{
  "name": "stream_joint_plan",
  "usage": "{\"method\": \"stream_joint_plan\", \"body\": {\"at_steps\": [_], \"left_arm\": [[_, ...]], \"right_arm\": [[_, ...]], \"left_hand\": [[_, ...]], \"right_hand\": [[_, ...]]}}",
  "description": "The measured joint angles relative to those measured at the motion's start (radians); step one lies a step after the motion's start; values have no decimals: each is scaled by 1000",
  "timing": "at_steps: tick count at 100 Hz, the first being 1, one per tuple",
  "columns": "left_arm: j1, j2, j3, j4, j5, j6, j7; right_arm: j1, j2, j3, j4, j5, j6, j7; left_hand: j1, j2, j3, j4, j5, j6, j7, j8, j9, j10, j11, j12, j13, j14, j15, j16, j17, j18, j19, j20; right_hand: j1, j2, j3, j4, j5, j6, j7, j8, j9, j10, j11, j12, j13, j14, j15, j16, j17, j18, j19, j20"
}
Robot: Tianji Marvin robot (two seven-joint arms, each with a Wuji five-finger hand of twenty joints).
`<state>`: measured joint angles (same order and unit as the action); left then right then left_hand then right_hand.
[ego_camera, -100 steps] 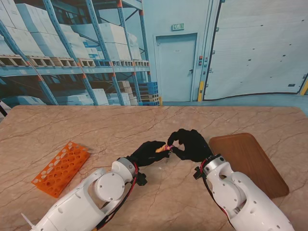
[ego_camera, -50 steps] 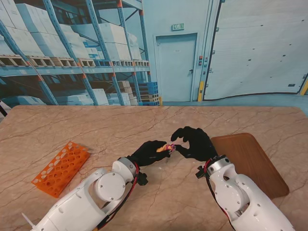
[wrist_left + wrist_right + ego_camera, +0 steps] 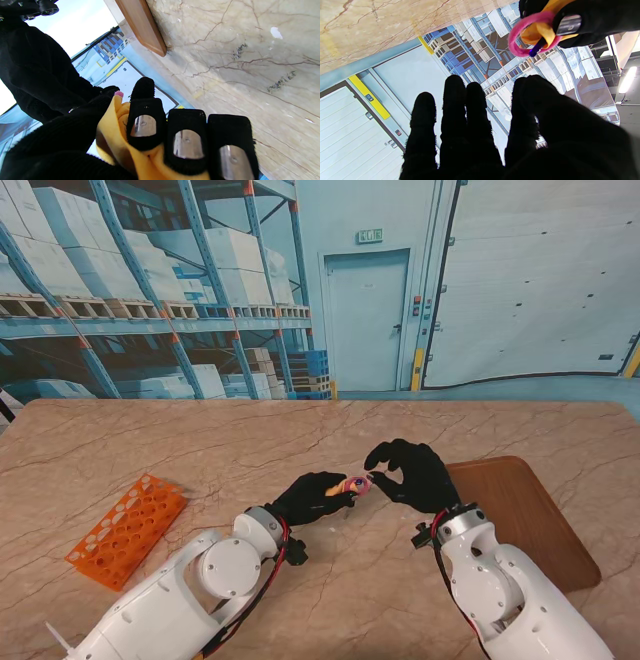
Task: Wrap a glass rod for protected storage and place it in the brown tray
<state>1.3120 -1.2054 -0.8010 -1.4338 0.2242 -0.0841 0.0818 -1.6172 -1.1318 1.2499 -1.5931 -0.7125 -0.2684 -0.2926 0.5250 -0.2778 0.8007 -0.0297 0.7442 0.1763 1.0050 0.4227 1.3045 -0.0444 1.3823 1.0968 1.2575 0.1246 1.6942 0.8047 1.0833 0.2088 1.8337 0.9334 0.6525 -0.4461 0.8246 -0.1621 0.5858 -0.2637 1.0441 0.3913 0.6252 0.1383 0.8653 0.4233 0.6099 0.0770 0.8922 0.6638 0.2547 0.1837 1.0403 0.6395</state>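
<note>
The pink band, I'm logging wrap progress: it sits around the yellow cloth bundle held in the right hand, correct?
Not quite. The pink band does sit around the yellow cloth bundle, but the left hand holds it, as the stand view shows. The right hand is open beside it, holding nothing.

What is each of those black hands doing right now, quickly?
Left hand: closed around the yellow cloth bundle with a pink band on its end.
Right hand: open, fingers apart, holding nothing, just beside the bundle.

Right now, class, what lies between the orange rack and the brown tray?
In the stand view: both robot hands, left holding the yellow bundle, right open.
</note>
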Motion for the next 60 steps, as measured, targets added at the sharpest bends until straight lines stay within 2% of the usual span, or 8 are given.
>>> {"method": "stream_joint_plan", "body": {"at_steps": [13,21,35,43,51,60], "left_arm": [[0,0,0,0,0,0,1],[0,-1,0,0,0,0,2],[0,-1,-1,0,0,1,3],[0,-1,-2,0,0,1,3],[0,-1,-2,0,1,0,4],[0,-1,-2,0,1,0,4]], "right_arm": [[-3,0,0,0,-1,-2,1],[-9,1,4,-3,-16,-5,0],[-20,4,6,-5,-54,9,-3],[-22,6,0,-7,0,37,26],[-21,7,-11,-6,63,61,47],[-19,4,-21,-2,113,80,64]], "left_hand": [[0,0,0,0,0,0,0,0,0,0,0,0,0,0,0,0,0,0,0,0],[0,0,0,0,0,0,0,0,0,0,0,0,0,0,0,0,0,0,0,0],[0,0,0,0,0,0,0,0,0,0,0,0,0,0,0,0,0,0,0,0],[0,0,0,0,0,0,0,0,0,0,0,0,0,0,0,0,0,0,0,0],[0,0,0,0,0,0,0,0,0,0,0,0,0,0,0,0,0,0,0,0],[0,0,0,0,0,0,0,0,0,0,0,0,0,0,0,0,0,0,0,0]], "right_hand": [[-16,-35,28,1,25,0,9,9,0,0,0,0,0,0,0,0,0,0,-6,10],[-73,-109,69,1,25,3,7,8,0,0,0,0,0,0,0,0,0,0,-12,11],[-127,-144,115,1,20,46,-52,-8,0,1,-3,0,0,0,-12,0,0,0,-21,11],[-119,-144,125,1,7,53,-102,-8,-3,1,-13,0,0,0,-13,0,0,0,-25,11],[-140,-143,125,1,8,63,-109,-8,-3,1,-13,0,0,0,-14,0,-1,0,-26,11],[-129,-143,125,1,8,75,-131,-8,-3,1,-14,0,-1,0,-24,0,-5,0,-33,12]]}}
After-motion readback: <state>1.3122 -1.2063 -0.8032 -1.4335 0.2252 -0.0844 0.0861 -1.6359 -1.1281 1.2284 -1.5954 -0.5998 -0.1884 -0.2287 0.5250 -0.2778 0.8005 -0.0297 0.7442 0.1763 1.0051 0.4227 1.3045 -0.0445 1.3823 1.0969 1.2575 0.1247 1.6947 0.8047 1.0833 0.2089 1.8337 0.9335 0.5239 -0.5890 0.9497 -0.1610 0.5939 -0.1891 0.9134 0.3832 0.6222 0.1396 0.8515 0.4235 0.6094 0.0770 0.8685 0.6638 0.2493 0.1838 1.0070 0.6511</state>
